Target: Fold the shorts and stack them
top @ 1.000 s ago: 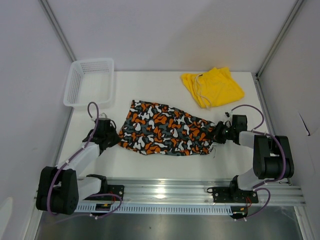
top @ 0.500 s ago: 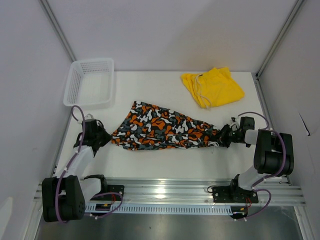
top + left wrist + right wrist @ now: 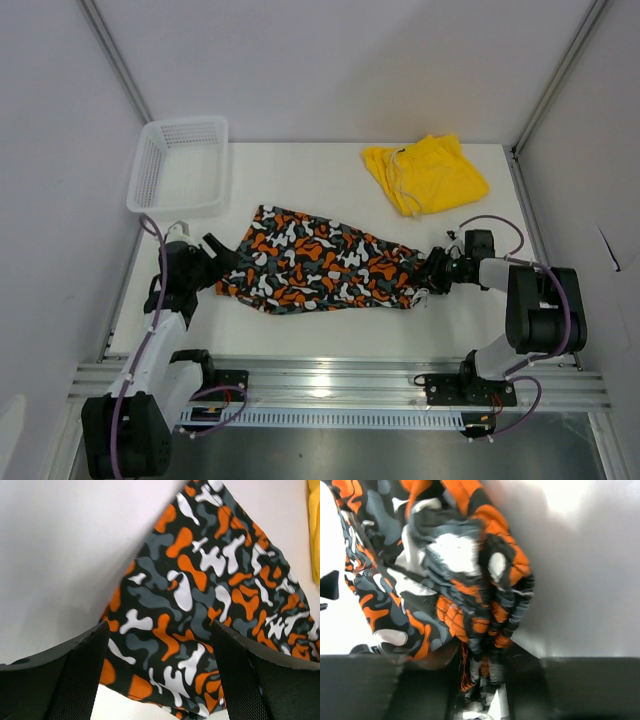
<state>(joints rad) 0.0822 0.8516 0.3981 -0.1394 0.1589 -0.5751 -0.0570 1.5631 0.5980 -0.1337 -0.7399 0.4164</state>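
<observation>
**Patterned pair stretched between two arms, one end let go**

Overhead view. The patterned shorts lie spread across the middle of the white table, long axis running left to right. The yellow shorts sit loosely bunched near the far right corner, well apart from the patterned pair, with a pale drawstring trailing over the front. A white mesh basket stands at the far left corner. The left gripper is at the left end of the patterned shorts, raised over the table, with its jaws spread. The right gripper is at the right end, its tip pressed into the cloth there.

Left wrist view. Both black fingers stand wide apart at the bottom of the picture. The orange, white, black and grey-teal cloth lies flat on the table beyond and between them. Neither finger clearly touches it, and nothing is clamped. A strip of yellow shows at the right edge.

Right wrist view. A gathered wad of the patterned cloth is wedged in the narrow gap between the two fingers, its ribbed edge crumpled just above them. The jaws are opening around that bunch. The rest of the fabric fans away toward the upper left over the white surface.
</observation>
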